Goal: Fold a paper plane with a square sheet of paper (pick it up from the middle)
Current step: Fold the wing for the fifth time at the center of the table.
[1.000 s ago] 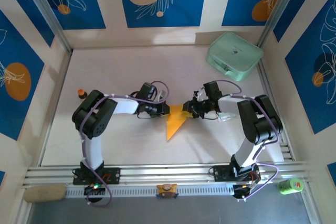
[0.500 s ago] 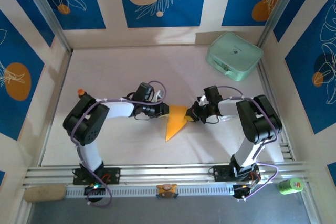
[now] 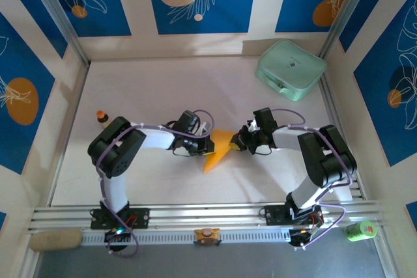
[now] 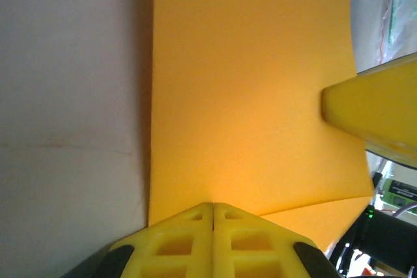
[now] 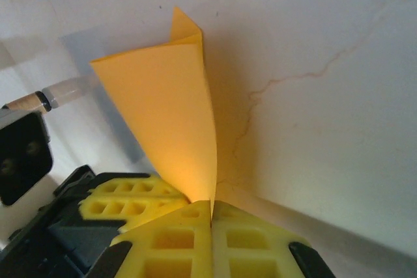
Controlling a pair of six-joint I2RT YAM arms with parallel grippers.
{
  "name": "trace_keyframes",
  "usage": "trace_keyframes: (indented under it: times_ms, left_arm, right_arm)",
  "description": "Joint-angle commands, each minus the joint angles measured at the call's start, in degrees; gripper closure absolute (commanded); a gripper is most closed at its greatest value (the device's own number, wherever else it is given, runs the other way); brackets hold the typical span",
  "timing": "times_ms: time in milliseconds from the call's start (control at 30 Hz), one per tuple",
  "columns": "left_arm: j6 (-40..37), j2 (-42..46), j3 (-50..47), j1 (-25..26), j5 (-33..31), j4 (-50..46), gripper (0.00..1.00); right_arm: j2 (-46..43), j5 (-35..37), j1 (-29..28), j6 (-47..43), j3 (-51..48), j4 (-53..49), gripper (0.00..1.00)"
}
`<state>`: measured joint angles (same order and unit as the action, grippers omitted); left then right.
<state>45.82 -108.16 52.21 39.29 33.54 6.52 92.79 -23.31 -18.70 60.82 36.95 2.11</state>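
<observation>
Held from both sides near the middle of the table (image 3: pixel 163 96): folded sheet of paper (image 3: pixel 218 150) pressed down near its 9 o'clock edge by the closed left pincer (image 3: pixel 208 147), pinched at 2 o'clock by the right pincer (image 3: pixel 236 141) (equally near). Runs long from 1 to 7 o'clock, pointed end at 7; likely calls for a crease along that axis.

The left arm (image 3: pixel 117 151), right arm (image 3: pixel 326 161) had black joints, white links, purple cables (image 3: pixel 287 111); left gripper (image 4: pixel 213 211), right gripper (image 5: pixel 211 206) had yellow fingers (image 4: pixel 176 244) with square pockets.
</observation>
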Motion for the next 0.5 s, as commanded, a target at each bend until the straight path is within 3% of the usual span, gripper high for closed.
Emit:
trace_keyframes:
  times_ms: [0,267,467]
  left_arm:
    - [-0.4,-1.7,0.6,0.2,-0.6,-2.0,0.96]
    - [-1.3,-3.0,0.4,0.2,0.2,-1.7,0.97]
    - [-1.7,-2.7,0.3,0.2,0.1,-1.8,0.97]
  right_arm:
    - [-0.8,-2.3,0.0,-2.2,-0.2,-0.3,0.93]
    - [3.4,-8.5,0.6,-7.7,2.4,1.1,0.81]
    - [4.2,-7.5,1.5,-9.1,3.6,-1.2,0.79]
